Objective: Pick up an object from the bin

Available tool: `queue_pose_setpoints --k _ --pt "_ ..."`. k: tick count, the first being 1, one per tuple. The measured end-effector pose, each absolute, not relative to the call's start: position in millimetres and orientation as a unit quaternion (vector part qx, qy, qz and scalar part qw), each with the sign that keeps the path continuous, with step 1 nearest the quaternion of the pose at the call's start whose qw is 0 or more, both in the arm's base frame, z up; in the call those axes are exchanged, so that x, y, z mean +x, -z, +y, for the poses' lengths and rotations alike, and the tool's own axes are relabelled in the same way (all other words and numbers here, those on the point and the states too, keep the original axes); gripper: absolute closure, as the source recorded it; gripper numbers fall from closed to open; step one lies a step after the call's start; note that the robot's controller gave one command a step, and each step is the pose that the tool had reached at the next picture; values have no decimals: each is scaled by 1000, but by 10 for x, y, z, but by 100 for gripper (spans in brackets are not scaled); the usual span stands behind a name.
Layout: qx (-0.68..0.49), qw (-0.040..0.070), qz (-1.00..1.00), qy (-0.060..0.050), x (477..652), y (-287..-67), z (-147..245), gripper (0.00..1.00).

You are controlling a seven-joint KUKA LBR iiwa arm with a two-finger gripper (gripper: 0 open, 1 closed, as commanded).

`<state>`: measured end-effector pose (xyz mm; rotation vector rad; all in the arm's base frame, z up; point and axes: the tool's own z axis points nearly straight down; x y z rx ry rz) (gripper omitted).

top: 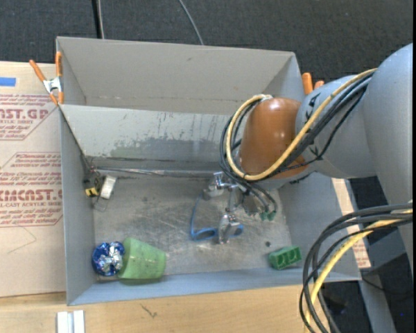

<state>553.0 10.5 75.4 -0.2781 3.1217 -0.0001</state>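
Note:
My gripper (223, 205) is low over the bin floor, right of the middle, and stands open, with one metal fingertip (218, 182) toward the back and the other toward the front. A thin blue loop-shaped thing (200, 229) lies on the floor against the front fingertip, reaching out to its left. It is not clamped between the fingers. The small dark green ends of the arm's own cables are just right of the gripper. A green ridged block (284, 257) rests near the front right corner.
A light green cup (144, 261) lies on its side at the front left with a blue and silver ball (107, 259) at its left end. A small white and yellow thing (101, 186) sits against the left wall. The arm's orange cover and cables hang above the bin's right side.

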Motion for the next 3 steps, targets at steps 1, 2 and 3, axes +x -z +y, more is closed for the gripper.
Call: queue_pose_setpoints --k 1,2,3 --pt "-89 2 996 0 5535 -785 104 100" --pt "-111 4 994 0 5424 -1779 344 100" --pt "-358 3 934 0 5473 -2193 715 100"
